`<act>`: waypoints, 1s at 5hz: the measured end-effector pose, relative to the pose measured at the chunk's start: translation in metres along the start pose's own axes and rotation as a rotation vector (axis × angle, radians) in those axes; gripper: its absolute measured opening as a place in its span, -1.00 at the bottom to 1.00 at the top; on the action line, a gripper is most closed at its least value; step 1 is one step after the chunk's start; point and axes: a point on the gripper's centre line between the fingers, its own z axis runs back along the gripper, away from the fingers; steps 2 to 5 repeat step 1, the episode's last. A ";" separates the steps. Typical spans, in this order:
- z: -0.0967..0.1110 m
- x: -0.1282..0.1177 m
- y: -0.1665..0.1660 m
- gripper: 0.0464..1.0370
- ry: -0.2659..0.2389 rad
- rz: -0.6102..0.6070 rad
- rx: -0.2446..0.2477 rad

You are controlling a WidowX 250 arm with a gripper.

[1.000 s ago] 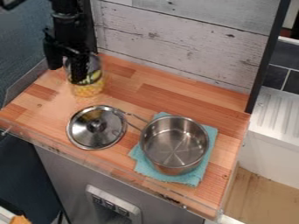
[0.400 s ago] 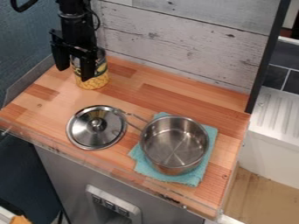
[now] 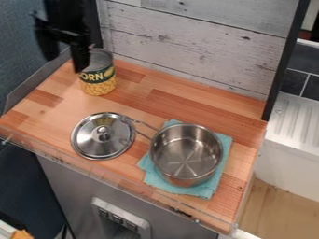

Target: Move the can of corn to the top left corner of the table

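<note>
Wooden counter (image 3: 181, 105), can of corn (image 3: 98, 80) upright on it, behind the lid (image 3: 93, 145). Claw (image 3: 65, 60) left of the can in view, fingers spread, one fingertip overlapping the can's edge; can't tell if touching.

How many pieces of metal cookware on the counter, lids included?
2: the lid, flat on the wood, and the pot, on the teal cloth to the lid's right in the camera view.

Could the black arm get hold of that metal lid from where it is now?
Probably yes: the gripper looks open, and the lid lies knob up, with the can of corn and pot beside its path rather than over it.
</note>
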 end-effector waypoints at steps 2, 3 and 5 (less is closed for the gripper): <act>0.011 -0.015 -0.004 0.93 -0.007 0.002 0.029; 0.011 -0.015 -0.004 0.93 -0.007 0.002 0.029; 0.011 -0.015 -0.004 0.93 -0.007 0.002 0.029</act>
